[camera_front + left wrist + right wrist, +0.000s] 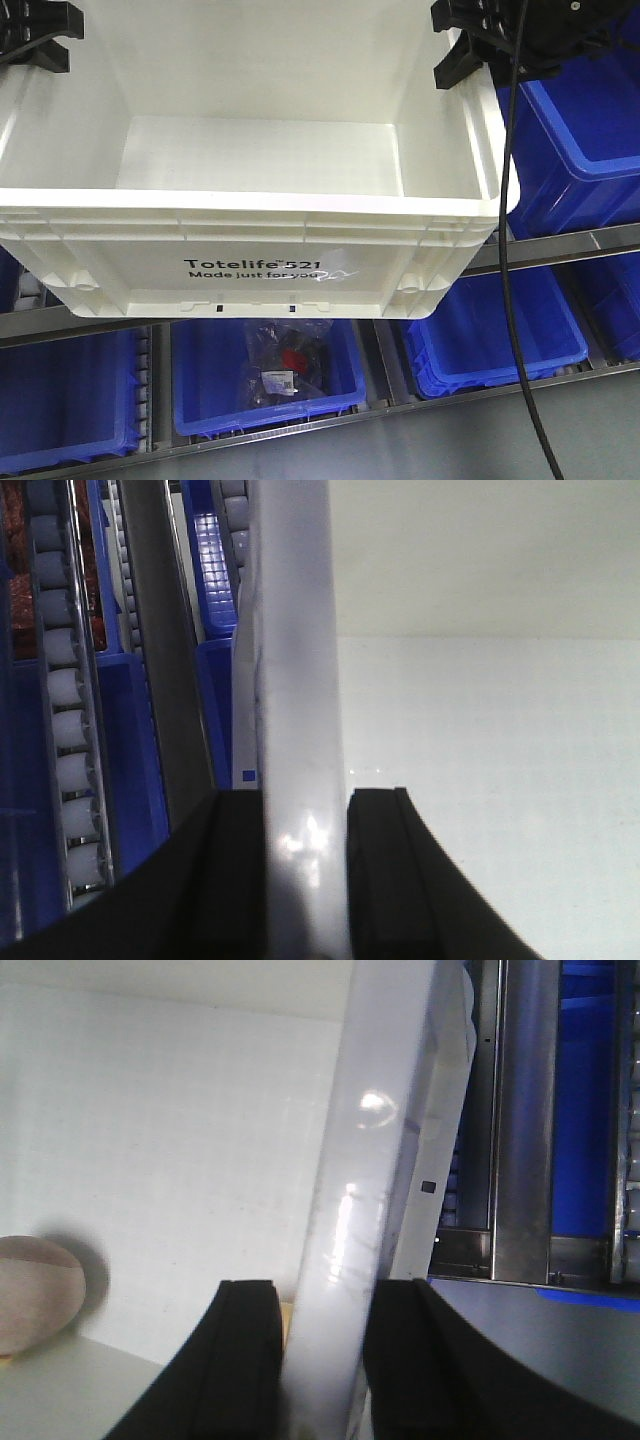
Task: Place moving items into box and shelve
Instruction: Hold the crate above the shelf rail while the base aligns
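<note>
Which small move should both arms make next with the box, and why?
Probably carry the box forward and level toward the shelf rail: the left gripper and right gripper each clamp a side wall, and it seems held above blue bins.

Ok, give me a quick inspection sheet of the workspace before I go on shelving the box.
surface: metal roller rack, levels showing behind and below the box.
job's things: box, upright, gripped by both side walls; a round beige thing lies inside it.
clutter: bagged item in the bin under the box.
grippers: left claw shut on the box's left wall; right claw shut on its right wall.
cables: black cable hangs from the right arm across the box's right corner.
surroundings: blue bins along the rack.
</note>
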### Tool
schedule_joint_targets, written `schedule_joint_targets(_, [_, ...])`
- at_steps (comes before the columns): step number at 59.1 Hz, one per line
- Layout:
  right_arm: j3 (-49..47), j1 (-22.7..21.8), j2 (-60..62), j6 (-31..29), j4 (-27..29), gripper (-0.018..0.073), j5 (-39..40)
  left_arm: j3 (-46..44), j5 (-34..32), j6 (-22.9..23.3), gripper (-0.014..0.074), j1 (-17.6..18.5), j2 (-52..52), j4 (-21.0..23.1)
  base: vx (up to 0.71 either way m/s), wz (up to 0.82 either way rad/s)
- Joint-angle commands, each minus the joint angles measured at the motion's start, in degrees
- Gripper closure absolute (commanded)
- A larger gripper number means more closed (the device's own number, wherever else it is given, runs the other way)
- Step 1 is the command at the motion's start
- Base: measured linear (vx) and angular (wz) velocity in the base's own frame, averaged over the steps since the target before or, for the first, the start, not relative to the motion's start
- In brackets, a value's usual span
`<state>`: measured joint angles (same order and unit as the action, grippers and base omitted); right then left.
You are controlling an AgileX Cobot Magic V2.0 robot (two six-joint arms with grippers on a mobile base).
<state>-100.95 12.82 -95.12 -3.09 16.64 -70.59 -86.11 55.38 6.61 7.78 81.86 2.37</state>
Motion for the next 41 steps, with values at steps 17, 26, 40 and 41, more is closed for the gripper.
schedule_joint_targets(17, [-2.3,1.46,3.41,-1.36,14.17,0.0571,5.37,-2.57,-8.37,0.62,0.061,1.63,-2.3,8.75,0.0,0.0])
schedule_joint_targets(26, [-2.3,1.46,3.41,-1.36,14.17,0.0571,5.37,-2.57,-8.37,0.62,0.061,1.63,-2.3,8.75,0.0,0.0])
schedule_joint_targets(40, [-2.3,1.46,3.41,-1.36,14.17,0.0571,5.37,-2.57,-8.37,0.62,0.061,1.63,-2.3,8.75,0.0,0.0])
schedule_joint_targets(41, [-2.3,1.46,3.41,-1.36,14.17,0.0571,5.37,-2.57,-8.37,0.62,0.061,1.63,-2.3,8.75,0.0,0.0])
